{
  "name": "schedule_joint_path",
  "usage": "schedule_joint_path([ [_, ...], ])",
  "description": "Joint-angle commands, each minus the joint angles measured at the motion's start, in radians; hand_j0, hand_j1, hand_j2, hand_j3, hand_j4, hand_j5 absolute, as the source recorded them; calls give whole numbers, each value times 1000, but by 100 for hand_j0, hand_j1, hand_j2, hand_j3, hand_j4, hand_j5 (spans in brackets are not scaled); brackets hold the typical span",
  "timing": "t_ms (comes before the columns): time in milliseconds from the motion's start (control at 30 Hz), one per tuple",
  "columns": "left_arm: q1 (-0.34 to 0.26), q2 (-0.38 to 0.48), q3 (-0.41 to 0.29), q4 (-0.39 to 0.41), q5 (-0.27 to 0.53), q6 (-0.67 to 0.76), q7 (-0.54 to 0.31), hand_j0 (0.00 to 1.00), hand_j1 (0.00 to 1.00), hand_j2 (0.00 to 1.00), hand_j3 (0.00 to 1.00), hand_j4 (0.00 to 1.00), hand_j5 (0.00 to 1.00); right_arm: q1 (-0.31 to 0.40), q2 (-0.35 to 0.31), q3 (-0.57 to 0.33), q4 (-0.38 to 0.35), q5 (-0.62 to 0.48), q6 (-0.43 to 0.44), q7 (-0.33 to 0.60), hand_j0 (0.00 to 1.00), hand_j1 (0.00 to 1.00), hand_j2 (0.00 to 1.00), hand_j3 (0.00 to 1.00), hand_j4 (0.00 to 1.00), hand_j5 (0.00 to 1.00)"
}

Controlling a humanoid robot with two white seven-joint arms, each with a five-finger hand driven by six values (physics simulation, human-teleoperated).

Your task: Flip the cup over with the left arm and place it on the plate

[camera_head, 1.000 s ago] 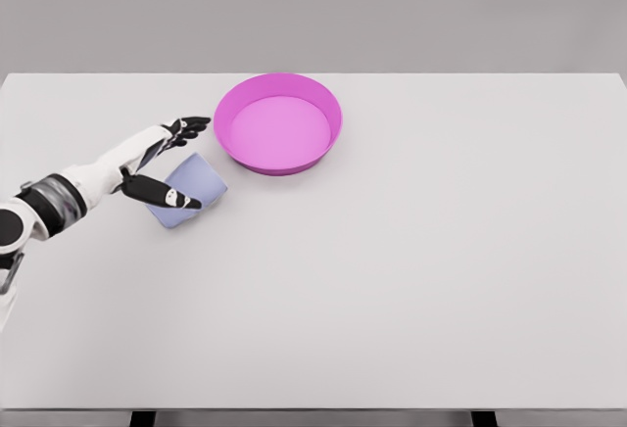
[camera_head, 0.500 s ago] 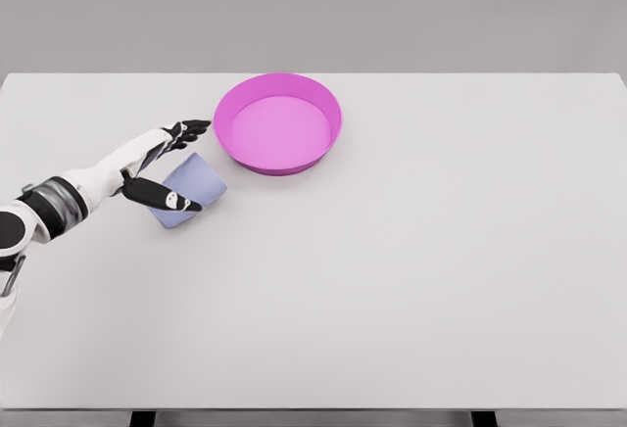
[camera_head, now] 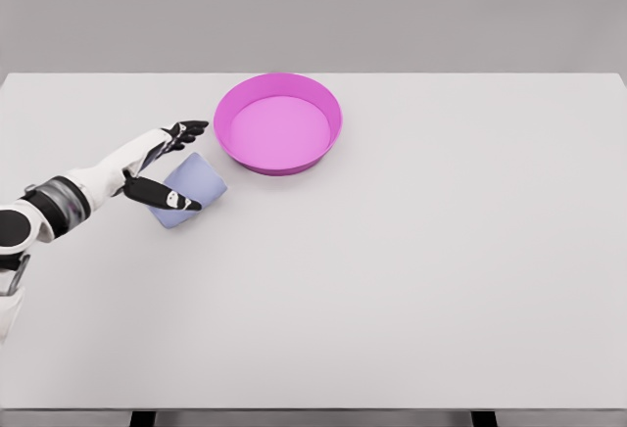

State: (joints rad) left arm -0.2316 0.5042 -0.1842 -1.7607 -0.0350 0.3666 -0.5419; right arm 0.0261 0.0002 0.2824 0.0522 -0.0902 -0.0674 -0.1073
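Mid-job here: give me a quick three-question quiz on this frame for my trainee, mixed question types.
1. True or false: the cup already stands on the plate.
2. The left hand is: A) open around the cup, B) clenched above the plate, C) resting at the table's right edge.
3. Fill in: the cup lies to the plate's lower ____ in the head view.

Key: 1 false, it lies tipped on the table beside the plate; 2 A, thumb in front, fingers behind; 3 left.

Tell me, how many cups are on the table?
1. The pale blue cup lies on its side on the white table, left of the pink plate, with the left hand open around it. Nothing on the table could hide another.
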Motion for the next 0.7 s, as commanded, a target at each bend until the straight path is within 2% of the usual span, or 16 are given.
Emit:
schedule_joint_path([
  [0, 0, -6, 0, 3, 3, 11, 2, 100, 100, 100, 100, 100, 100, 0, 0, 0, 0, 0, 0, 0, 100, 100, 100, 100, 100, 100],
  [333, -2, -21, 0, 7, -2, 98, 17, 100, 100, 100, 100, 100, 100, 0, 0, 0, 0, 0, 0, 1, 100, 100, 100, 100, 100, 100],
  [667, -5, -26, 0, 3, -3, 103, 17, 100, 100, 100, 100, 100, 100, 0, 0, 0, 1, 0, 0, 0, 100, 100, 100, 100, 100, 100],
])
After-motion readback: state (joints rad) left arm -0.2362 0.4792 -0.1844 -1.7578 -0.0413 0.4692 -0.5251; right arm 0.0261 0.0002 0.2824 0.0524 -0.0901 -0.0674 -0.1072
